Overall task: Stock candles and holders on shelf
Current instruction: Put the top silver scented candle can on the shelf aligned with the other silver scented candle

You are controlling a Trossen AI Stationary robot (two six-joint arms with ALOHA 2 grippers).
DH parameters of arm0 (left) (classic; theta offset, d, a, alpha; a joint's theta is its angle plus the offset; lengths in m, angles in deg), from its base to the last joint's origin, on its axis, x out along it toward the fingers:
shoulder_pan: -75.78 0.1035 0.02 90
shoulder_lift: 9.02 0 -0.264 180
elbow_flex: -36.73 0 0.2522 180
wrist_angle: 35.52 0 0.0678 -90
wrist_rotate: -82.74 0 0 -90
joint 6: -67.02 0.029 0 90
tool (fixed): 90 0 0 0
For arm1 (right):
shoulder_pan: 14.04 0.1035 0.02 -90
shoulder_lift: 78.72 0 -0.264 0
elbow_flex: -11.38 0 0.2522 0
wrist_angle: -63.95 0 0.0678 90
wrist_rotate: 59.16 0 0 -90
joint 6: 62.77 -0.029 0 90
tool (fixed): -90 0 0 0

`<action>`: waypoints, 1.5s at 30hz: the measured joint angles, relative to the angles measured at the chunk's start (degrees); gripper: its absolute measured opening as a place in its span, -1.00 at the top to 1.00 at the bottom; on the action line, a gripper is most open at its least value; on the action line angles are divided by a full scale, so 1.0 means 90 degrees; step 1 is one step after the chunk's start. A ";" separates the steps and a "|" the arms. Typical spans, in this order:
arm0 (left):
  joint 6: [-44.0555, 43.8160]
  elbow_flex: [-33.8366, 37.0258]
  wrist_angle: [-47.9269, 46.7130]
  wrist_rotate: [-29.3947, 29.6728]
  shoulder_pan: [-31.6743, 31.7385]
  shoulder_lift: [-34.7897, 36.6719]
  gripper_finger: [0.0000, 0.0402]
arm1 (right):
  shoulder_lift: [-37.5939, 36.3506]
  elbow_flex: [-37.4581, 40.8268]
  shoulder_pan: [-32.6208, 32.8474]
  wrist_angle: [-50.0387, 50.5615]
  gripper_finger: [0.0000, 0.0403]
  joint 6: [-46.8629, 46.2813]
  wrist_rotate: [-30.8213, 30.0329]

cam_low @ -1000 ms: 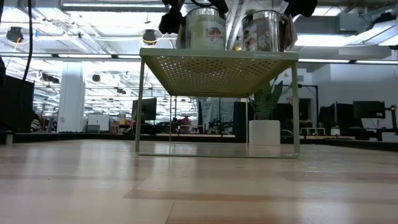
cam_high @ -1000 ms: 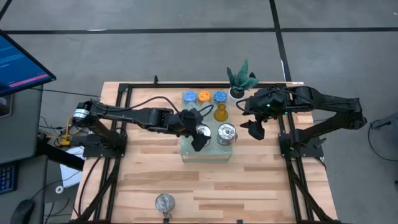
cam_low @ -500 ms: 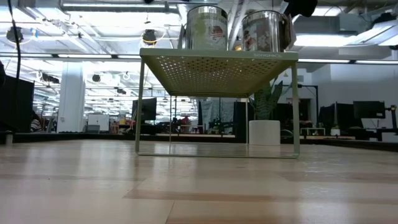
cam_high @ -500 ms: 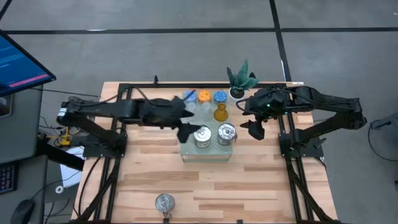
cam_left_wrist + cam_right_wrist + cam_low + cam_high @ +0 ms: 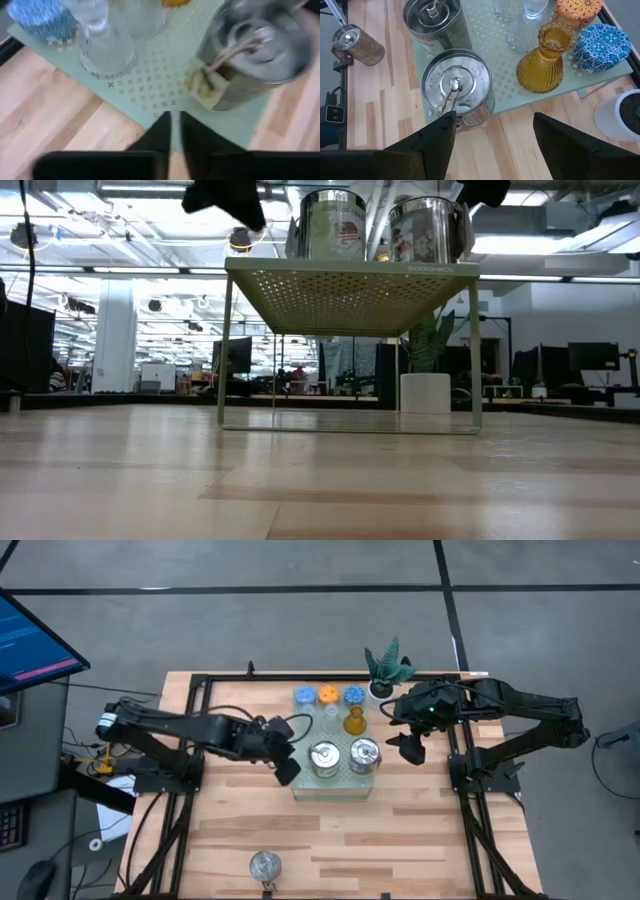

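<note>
Your landmark is the shelf (image 5: pixel 333 783), the mint perforated platform mid-table. On it you've got two silver tins side by side near the front edge: tin one (image 5: pixel 324 758) toward the left arm, tin two (image 5: pixel 364 755) toward the right arm. Behind them sit two clear glass cups (image 5: pixel 330 718) and the amber cup (image 5: pixel 354 722); along the shelf's back edge are a blue candle (image 5: pixel 304 697), the orange candle (image 5: pixel 328 695) and a 2nd blue candle (image 5: pixel 354 696). A third tin (image 5: pixel 265 865) lies well apart from the shelf, near the table's front edge. The potted plant (image 5: pixel 386 667) stands just beside the shelf's back right corner.

Your left gripper (image 5: pixel 288 769) hangs just off the shelf's left front corner, arm stretched high across the table from the left, wrist pitched down. In the left wrist view its fingers (image 5: pixel 192 145) are together, nothing between them, pointing at the shelf edge beside tin one.

Your right gripper (image 5: pixel 411 747) waits just off the shelf's right side, arm folded back at the elbow. Fingers (image 5: pixel 437 137) stand apart, empty, above the table beside tin two.
</note>
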 joint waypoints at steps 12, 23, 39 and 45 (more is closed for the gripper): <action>0.0345 0.0135 0.1096 -0.0169 0.0050 -0.0370 0.98 | 0.0000 0.0001 0.0001 -0.0006 -0.27 0.0002 0.0000; 0.0442 0.0131 0.1614 -0.0454 0.0307 -0.0382 0.98 | 0.0001 0.0000 0.0002 -0.0006 -0.27 0.0000 0.0000; 0.0466 0.0125 0.1275 -0.1145 0.0380 -0.0042 0.98 | 0.0000 0.0000 0.0000 -0.0045 -0.27 0.0000 0.0000; 0.0452 0.0123 0.1377 -0.1497 0.0153 -0.0331 0.99 | 0.0002 0.0000 0.0002 -0.0100 -0.27 0.0001 -0.0001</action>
